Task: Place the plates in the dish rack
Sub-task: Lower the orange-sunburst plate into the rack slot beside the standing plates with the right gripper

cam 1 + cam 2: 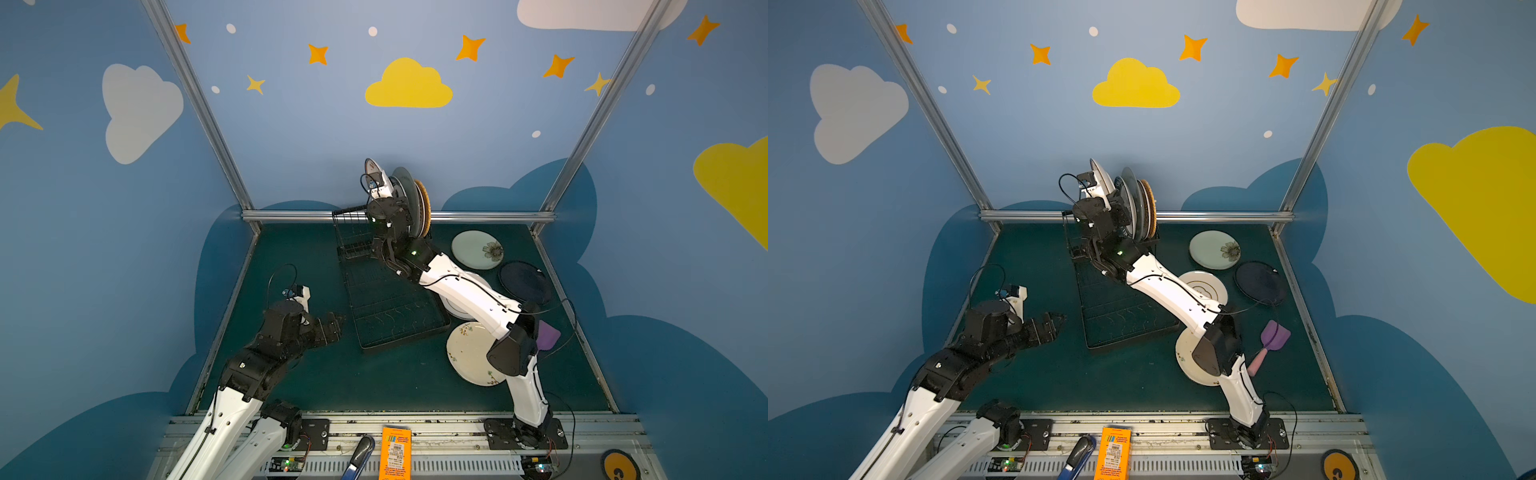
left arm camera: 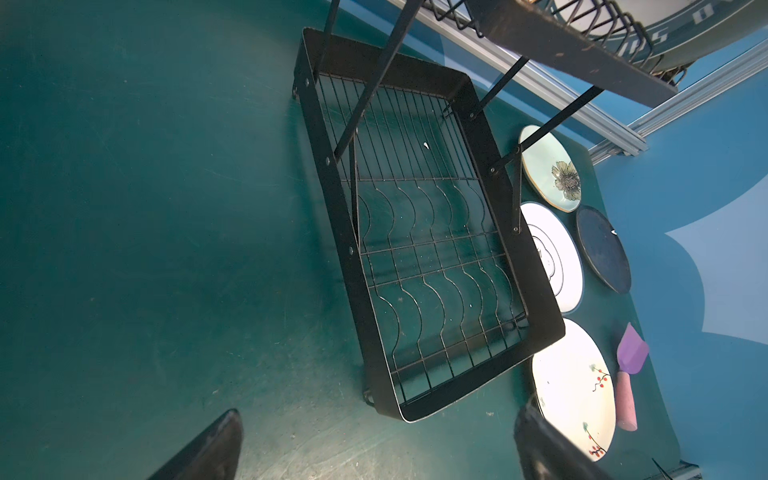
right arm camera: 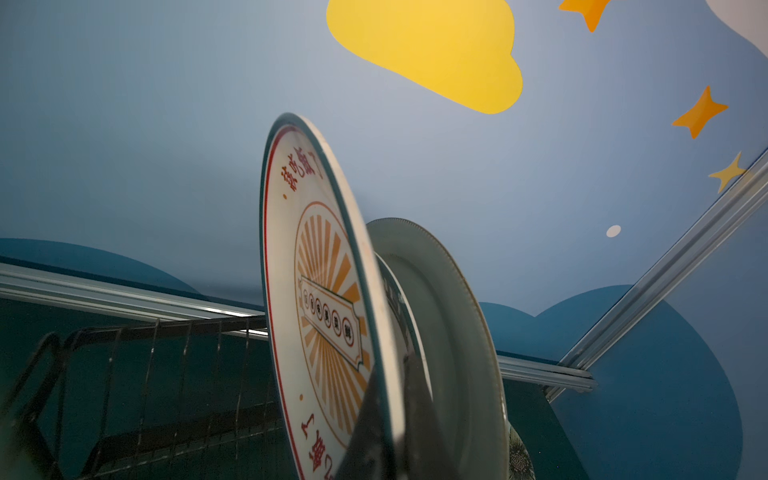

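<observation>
My right gripper [image 3: 392, 368] is shut on the rim of a white plate with an orange sunburst [image 3: 320, 266], held upright over the raised basket of the black dish rack [image 1: 439, 328]. Right beside it a pale green plate [image 3: 449, 316] and an orange woven-look plate [image 1: 423, 203] stand in the basket. Flat on the mat to the right of the rack lie a pale green flowered plate [image 1: 476, 249], a navy plate [image 1: 524, 282], a white plate [image 2: 552, 257] and a cream floral plate [image 1: 469, 357]. Left of the rack's tray, my left gripper [image 1: 338, 322] hangs open over the mat, holding nothing.
A purple spatula with a pink handle [image 1: 1273, 338] lies right of the cream plate. Aluminium rails [image 1: 291, 216] border the green mat. An orange box [image 1: 396, 453] and a blue-handled tool [image 1: 359, 455] sit on the front ledge.
</observation>
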